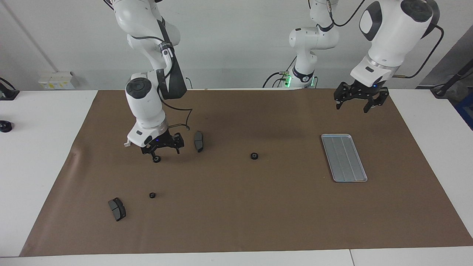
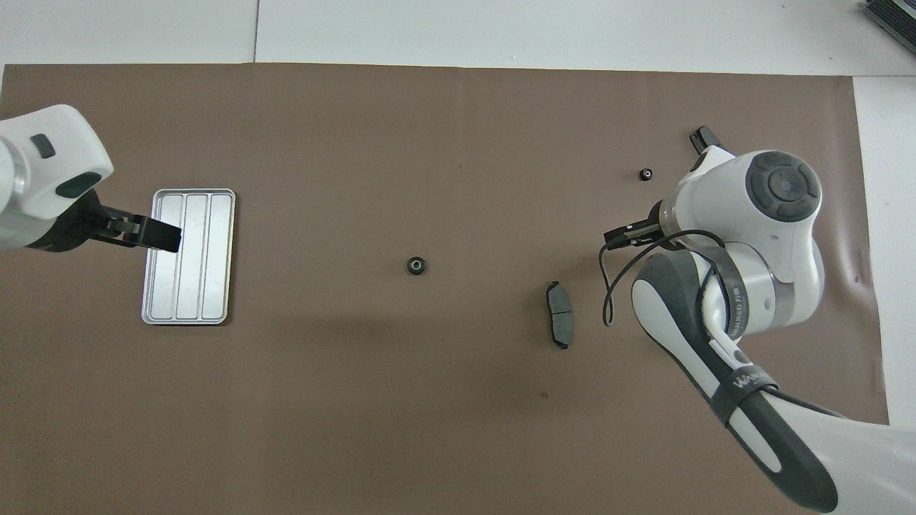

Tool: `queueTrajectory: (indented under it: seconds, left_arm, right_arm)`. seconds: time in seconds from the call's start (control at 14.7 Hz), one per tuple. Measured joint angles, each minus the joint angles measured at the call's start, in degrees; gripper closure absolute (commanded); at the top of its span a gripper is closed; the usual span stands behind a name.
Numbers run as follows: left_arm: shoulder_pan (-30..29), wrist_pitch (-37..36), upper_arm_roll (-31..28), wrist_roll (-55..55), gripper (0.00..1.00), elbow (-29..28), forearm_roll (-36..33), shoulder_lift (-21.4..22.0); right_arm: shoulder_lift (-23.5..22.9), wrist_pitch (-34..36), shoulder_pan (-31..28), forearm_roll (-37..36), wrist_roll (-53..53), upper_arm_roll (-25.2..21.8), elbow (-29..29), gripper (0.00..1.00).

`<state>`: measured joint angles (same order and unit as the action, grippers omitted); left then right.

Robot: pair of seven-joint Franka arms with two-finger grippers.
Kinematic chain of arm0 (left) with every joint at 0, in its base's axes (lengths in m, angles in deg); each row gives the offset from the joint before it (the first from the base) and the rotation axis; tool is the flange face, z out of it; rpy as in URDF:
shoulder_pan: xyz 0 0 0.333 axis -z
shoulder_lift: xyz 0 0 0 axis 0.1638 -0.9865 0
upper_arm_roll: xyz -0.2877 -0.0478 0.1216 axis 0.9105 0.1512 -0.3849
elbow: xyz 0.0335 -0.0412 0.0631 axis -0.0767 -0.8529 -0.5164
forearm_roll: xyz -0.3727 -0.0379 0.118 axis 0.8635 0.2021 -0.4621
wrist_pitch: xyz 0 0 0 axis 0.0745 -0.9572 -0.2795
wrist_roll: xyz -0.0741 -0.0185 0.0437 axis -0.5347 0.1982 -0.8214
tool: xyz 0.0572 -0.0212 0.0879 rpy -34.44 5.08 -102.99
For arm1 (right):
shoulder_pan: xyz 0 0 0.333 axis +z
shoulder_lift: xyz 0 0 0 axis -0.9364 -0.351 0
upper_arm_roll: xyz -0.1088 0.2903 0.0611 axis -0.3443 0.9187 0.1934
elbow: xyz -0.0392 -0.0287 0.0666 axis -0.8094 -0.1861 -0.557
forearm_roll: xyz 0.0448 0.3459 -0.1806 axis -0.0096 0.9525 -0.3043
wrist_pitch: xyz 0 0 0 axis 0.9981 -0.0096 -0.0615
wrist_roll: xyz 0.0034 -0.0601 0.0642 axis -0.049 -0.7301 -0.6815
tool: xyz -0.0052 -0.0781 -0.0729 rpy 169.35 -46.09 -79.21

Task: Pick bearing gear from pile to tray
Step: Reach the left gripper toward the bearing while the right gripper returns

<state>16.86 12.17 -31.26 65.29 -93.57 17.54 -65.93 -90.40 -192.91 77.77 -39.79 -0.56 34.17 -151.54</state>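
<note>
Hanging low over the brown mat (image 1: 236, 207) that covers the surface, the right gripper (image 1: 161, 152) has its jaws spread apart, above a small black gear (image 1: 157, 159) which sits on the mat below the fingertips; from this distance it is hard to say whether either fingertip touches it, and in the overhead view the arm's wrist covers that gear altogether. A white half-ring bracket (image 1: 128, 143) is almost wholly hidden by the same wrist, only one end of it showing. Just beside the gripper, toward the middle of the mat, lies a dark grey brake pad (image 1: 198, 140). A second gear (image 1: 254, 156) rests alone near the mat's centre, well apart from everything else, between the brake pad and the tray (image 1: 344, 157). A third, smaller gear (image 1: 152, 195) lies farther from the robots than the one under the gripper, with a second brake pad (image 1: 117, 209) near it, toward the right arm's end of the surface. The silver-grey ridged tray sits flat toward the left arm's end, and nothing lies in it. The left gripper (image 1: 357, 102) hangs in the air with its jaws apart and nothing between them, high up near the tray; seen from overhead its tip (image 2: 154, 234) overlaps the tray's rim (image 2: 230, 257).
</note>
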Motion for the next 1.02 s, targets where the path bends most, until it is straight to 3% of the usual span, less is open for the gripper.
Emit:
queueTrajectory:
  seconds: [0.27, 0.61, 0.88, 1.02]
  left_arm:
    - [8.45, 8.54, 0.23, 10.08, 0.0, -4.14, 0.0, -3.18]
    - [15.35, 18.38, 0.3, 17.1, 0.0, -5.47, 0.0, -9.81]
    - [19.13, 23.29, 0.23, 24.08, 0.0, -5.43, -3.57, -15.78]
    - [20.26, 26.0, 0.25, 26.04, 0.0, -5.11, -4.16, -18.79]
  right_arm:
    - [0.14, -6.92, -2.77, 1.87, -7.86, 0.04, -6.81, 0.0]
    - [0.17, -9.83, -3.44, 2.05, -9.25, 0.05, -9.55, 0.02]
    - [0.46, -9.89, -3.46, 2.17, -11.52, 0.05, -11.47, 0.33]
    - [0.64, -10.32, -3.47, 2.18, -11.54, 0.05, -11.69, 0.38]
